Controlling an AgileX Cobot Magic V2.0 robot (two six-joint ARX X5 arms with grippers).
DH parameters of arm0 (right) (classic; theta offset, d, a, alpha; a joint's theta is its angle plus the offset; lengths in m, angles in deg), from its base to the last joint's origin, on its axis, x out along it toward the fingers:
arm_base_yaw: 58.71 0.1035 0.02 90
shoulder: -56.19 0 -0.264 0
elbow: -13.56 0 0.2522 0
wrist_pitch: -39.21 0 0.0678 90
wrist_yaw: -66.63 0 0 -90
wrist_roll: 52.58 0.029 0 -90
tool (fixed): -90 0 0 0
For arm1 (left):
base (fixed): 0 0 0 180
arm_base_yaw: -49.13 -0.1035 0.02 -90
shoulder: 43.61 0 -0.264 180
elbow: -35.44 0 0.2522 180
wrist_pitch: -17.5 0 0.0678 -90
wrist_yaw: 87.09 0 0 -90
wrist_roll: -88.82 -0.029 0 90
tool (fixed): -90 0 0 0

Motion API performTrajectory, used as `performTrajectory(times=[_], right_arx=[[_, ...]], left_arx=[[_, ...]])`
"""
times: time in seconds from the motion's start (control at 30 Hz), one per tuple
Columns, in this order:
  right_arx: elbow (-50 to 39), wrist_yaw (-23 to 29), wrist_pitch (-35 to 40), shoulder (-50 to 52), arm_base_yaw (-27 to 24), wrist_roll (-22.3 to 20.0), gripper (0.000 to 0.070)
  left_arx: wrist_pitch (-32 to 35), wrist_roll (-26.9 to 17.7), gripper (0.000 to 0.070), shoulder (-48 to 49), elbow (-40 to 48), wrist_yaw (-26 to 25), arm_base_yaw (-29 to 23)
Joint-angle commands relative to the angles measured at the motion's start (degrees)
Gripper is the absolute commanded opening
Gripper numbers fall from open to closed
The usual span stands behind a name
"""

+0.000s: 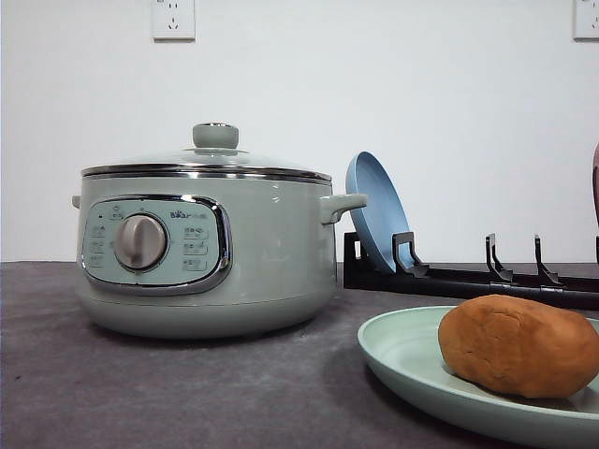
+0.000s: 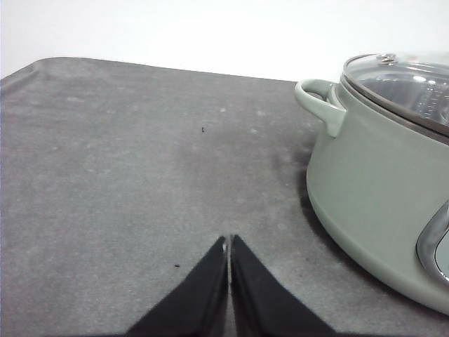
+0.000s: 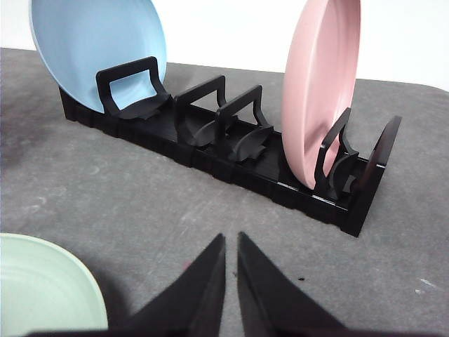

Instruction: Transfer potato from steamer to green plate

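The orange-brown potato point(image 1: 520, 344) lies on the pale green plate point(image 1: 402, 360) at the front right of the table. The sage-green steamer point(image 1: 206, 253) stands at the left with its glass lid on and the green knob on top. Its side and handle appear as the steamer point(image 2: 372, 189) in the left wrist view, to one side of my left gripper point(image 2: 229, 242), whose black fingers are pressed together over bare grey table. My right gripper point(image 3: 230, 240) has its fingers almost touching, nothing between them, with the green plate's rim point(image 3: 49, 291) beside it.
A black dish rack point(image 3: 231, 151) stands behind the plate, holding an upright blue plate point(image 3: 91, 49) and an upright pink plate point(image 3: 319, 77). That blue plate point(image 1: 376, 210) leans just right of the steamer's handle. The table is a dark grey mat before a white wall.
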Motion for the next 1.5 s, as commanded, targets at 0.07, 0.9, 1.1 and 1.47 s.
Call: performTrajectory(times=[0.07, 0.9, 1.1, 1.47], right_arx=[[-0.28, 0.04, 0.83, 0.09, -0.11, -0.44, 0.0019], [-0.28, 0.04, 0.83, 0.09, -0.11, -0.44, 0.0019], [-0.28, 0.04, 0.83, 0.09, -0.11, -0.44, 0.0019], [-0.28, 0.04, 0.83, 0.09, -0.11, -0.44, 0.0019]], left_arx=[[-0.42, -0.46, 0.0000, 0.04, 1.16, 0.15, 0.07], [-0.42, -0.46, 0.0000, 0.04, 1.16, 0.17, 0.07], [-0.42, -0.44, 0.0000, 0.04, 1.16, 0.17, 0.07], [-0.42, -0.46, 0.0000, 0.04, 1.16, 0.15, 0.07]])
